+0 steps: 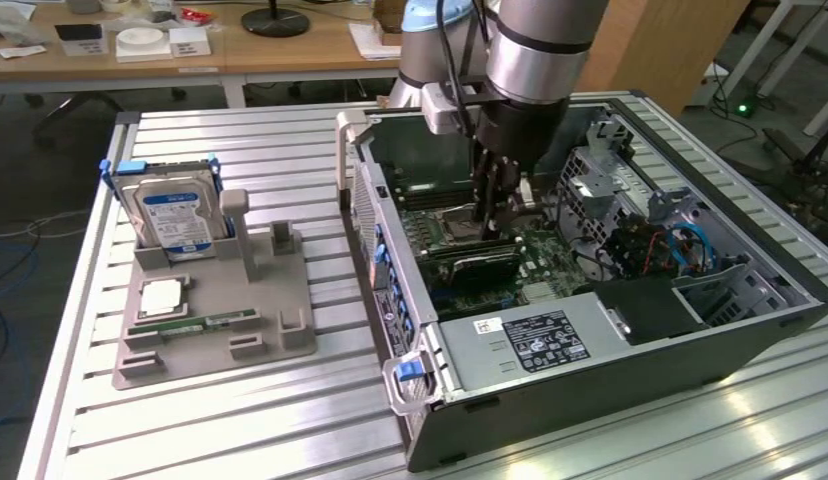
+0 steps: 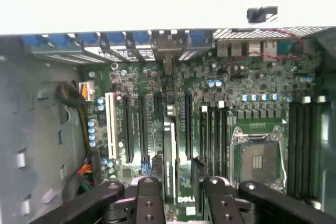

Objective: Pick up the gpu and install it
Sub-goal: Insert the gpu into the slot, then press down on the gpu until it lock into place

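Note:
The gpu is a thin black card standing on edge in a slot of the green motherboard inside the open computer case. In the wrist view the gpu shows edge-on, upright in a long slot between the other expansion slots. My gripper hangs straight down into the case just above the card. Its two black fingers stand on either side of the card's top edge, with a gap on each side, so the gripper is open and holds nothing.
The case lies on its side on a slatted aluminium table. At the exterior view's left a grey holder carries a silver hard drive and a green memory stick. The empty CPU socket and drive cage flank the card.

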Controlling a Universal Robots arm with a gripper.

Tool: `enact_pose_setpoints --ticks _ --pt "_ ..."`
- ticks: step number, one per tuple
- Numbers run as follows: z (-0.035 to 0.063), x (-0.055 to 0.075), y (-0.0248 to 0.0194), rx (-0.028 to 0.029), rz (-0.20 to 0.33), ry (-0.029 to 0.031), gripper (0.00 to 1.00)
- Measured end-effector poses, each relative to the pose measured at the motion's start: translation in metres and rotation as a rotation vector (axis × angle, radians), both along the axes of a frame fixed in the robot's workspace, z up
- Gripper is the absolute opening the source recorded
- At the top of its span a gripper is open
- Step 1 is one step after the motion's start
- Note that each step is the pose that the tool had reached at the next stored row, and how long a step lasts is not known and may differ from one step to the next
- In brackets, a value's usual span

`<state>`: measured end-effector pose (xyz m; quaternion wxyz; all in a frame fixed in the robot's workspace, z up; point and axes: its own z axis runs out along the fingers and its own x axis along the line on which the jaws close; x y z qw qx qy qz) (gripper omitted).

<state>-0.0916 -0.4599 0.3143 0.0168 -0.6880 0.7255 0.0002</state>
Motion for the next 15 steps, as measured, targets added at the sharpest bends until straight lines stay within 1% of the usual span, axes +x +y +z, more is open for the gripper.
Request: enact_pose_setpoints --ticks 2,3,15 --pt "-0.0002 0.0000 0.0000 0.0004 0.000 -0.0003 0.34" --pt "0.0000 0.0000 0.0000 0.0000 0.000 -0.0001 0.11" --pt "0.0000 0.0000 0.0000 0.0001 0.000 -0.0002 0.11"
